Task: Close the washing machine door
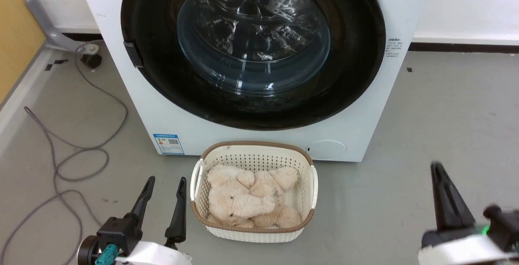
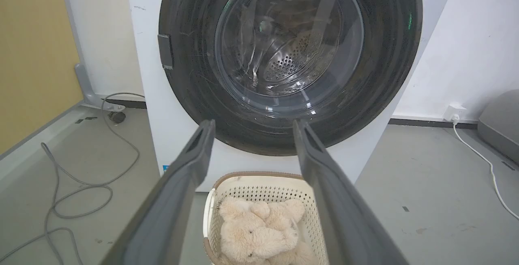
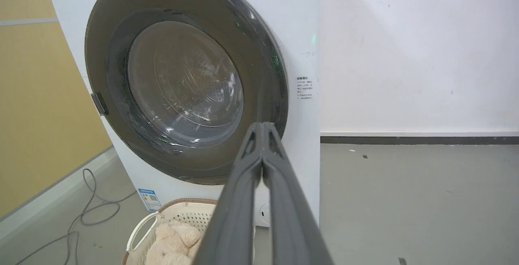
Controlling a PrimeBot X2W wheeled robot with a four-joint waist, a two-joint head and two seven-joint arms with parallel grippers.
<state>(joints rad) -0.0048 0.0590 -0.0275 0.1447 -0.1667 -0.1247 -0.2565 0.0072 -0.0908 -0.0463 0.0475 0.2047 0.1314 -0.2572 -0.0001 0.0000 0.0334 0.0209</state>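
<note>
The white washing machine (image 1: pixel 365 110) stands ahead of me. Its round black washing machine door (image 1: pixel 162 82) with the clear glass bowl window lies flat against the machine's front; it also shows in the left wrist view (image 2: pixel 194 86) and the right wrist view (image 3: pixel 121 135). My left gripper (image 1: pixel 164 184) hovers low at the lower left, open and empty, well short of the machine; its fingers (image 2: pixel 190 163) frame the door's lower rim. My right gripper (image 1: pixel 440 175) hangs at the lower right, its fingertips (image 3: pixel 263 129) pressed together, shut on nothing.
A cream laundry basket (image 1: pixel 310 188) holding a beige plush toy (image 1: pixel 247 200) sits on the floor right before the machine, between my grippers. Grey cables (image 1: pixel 73 151) loop over the floor at the left. A white cord (image 2: pixel 482 159) and wall socket lie to the right.
</note>
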